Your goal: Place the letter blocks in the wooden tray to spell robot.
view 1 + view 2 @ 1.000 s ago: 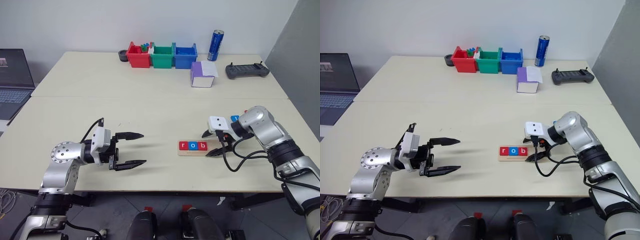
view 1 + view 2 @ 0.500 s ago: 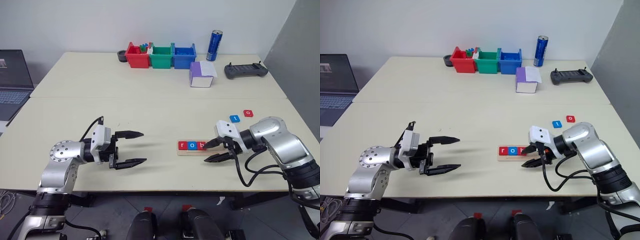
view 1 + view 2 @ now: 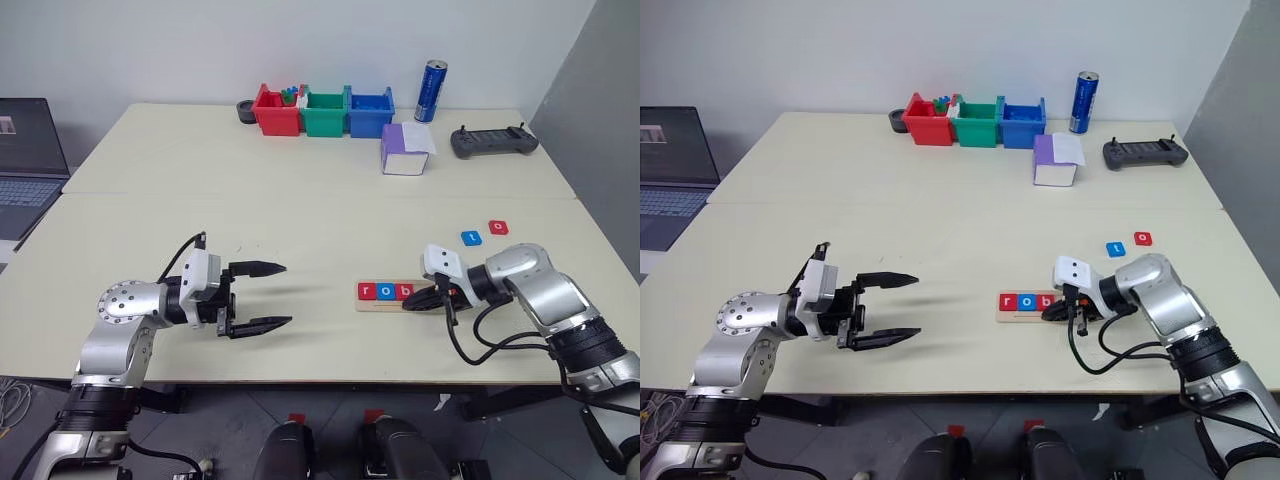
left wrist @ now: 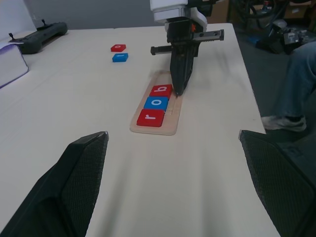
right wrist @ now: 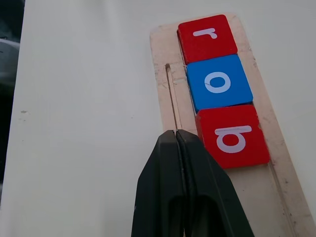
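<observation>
Right wrist view: right pincer with its two fingers pressed together and holding nothing, tips on the tray beside the red "b" tile. Three tiles occupy the tray in a row: red "r", blue "o", then "b"; the remaining part of the tray holds no tile. Left eye view: tray lying on the desk, in front of the robot and toward its right. Two loose tiles, one blue and one red, lie side by side on the desk beyond the right arm, well apart from the tray. Left pincer hovers above the desk with fingers spread apart, holding nothing, pointing toward the tray.
</observation>
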